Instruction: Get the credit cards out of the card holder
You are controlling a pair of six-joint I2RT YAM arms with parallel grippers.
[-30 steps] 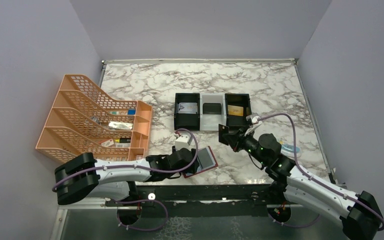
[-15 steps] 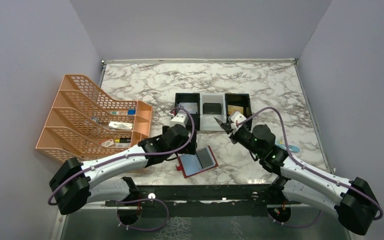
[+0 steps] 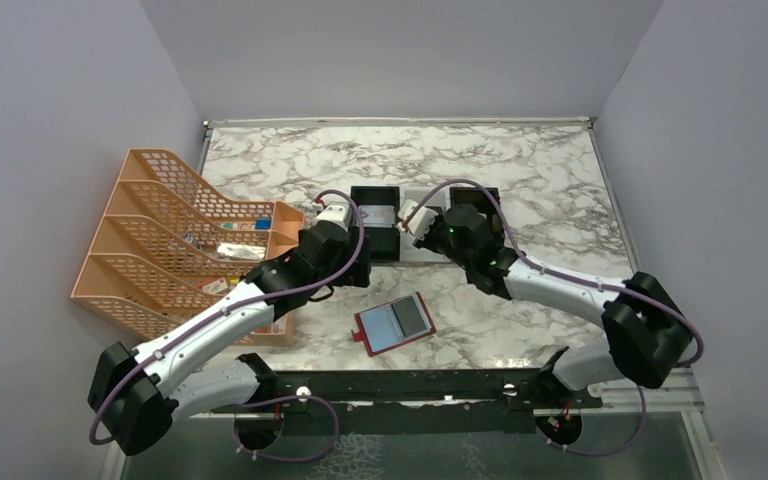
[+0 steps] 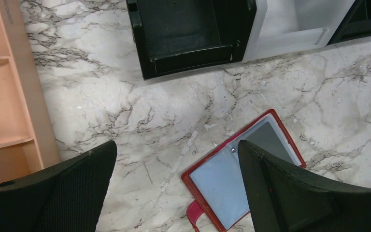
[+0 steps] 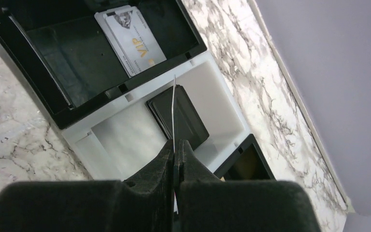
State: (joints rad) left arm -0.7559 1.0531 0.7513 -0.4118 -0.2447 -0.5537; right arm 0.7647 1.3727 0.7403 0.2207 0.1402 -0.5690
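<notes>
Here card holder (image 4: 222, 186) lies flat, near spread left pincer (image 4: 176, 150).

Pale lilac walls (image 3: 390, 50), white grey-veined marble tabletop (image 3: 540, 160), dark metal rail (image 3: 430, 384) along near edge

The card holder (image 3: 393, 323) lies open and flat on the marble surface (image 3: 520, 170), its red border framing one pale blue panel and one grey panel. A silvery-white card (image 5: 130, 41) lies flat in a black compartment of the tray (image 5: 84, 140). A black card (image 5: 188, 123) lies in the white middle compartment. A thin card (image 5: 174, 104), seen edge-on, is pinched in the right gripper (image 5: 175, 145) above that compartment.
</notes>
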